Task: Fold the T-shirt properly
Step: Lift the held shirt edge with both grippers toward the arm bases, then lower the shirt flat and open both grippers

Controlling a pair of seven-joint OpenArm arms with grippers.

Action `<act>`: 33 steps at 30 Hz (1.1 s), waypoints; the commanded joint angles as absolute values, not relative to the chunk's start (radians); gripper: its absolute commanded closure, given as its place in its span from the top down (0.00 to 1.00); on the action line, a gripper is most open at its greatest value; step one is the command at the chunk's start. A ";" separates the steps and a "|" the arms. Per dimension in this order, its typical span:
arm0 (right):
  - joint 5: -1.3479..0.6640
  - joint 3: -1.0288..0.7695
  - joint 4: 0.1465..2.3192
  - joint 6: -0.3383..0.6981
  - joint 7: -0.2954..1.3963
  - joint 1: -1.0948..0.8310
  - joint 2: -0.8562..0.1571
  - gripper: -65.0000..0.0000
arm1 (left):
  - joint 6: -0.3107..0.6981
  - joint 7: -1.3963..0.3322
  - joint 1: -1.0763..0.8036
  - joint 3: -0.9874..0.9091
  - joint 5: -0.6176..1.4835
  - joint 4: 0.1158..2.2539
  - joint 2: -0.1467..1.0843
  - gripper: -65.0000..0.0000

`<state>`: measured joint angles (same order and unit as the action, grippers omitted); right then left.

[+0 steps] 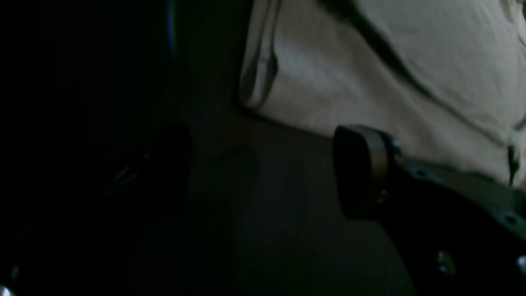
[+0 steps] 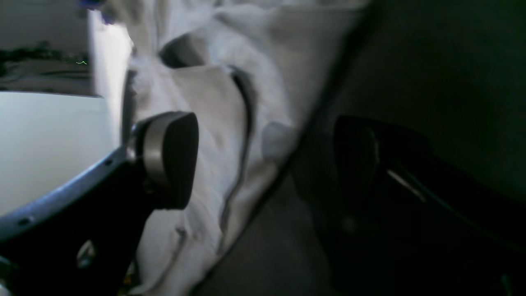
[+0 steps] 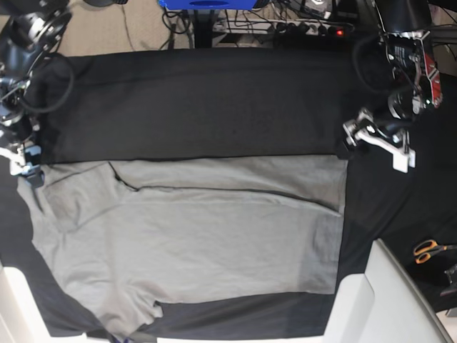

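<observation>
The light grey T-shirt (image 3: 193, 236) lies spread on the black cloth (image 3: 214, 100), its upper edge folded down in a long strip. My left gripper (image 3: 351, 145) hovers open at the shirt's top right corner. In the left wrist view, the left gripper (image 1: 263, 172) has one pad beside the shirt (image 1: 370, 74) and the other in the dark over the cloth. My right gripper (image 3: 25, 171) is open at the shirt's top left corner. In the right wrist view, the right gripper (image 2: 263, 164) has its jaws wide apart over the shirt's (image 2: 213, 123) crumpled edge.
Orange-handled scissors (image 3: 428, 250) lie on the cloth at the right. A white surface (image 3: 385, 300) juts in at the bottom right and another at the bottom left corner. Cables and a power strip (image 3: 307, 27) run along the far side.
</observation>
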<state>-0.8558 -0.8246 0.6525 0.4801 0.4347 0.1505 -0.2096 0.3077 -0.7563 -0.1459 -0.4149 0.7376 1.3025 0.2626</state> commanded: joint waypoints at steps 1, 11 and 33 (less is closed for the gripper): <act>-0.828 -0.825 0.615 0.446 0.407 0.163 -0.234 0.74 | 0.315 -0.746 -0.148 -0.420 0.753 1.319 0.277 0.80; -0.745 -0.826 0.423 0.447 0.334 0.288 -0.300 0.74 | 0.315 -0.746 -0.170 -0.421 0.759 1.319 0.225 0.80; -0.728 -0.828 0.423 0.447 0.390 0.294 -0.278 0.00 | 0.271 -0.654 -0.102 -0.515 0.753 1.179 0.139 0.80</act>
<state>-0.7193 -0.8272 0.4236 0.4561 0.3672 0.2897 -0.2768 0.2852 -0.6445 -0.1028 -0.5102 0.7673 1.1740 0.1272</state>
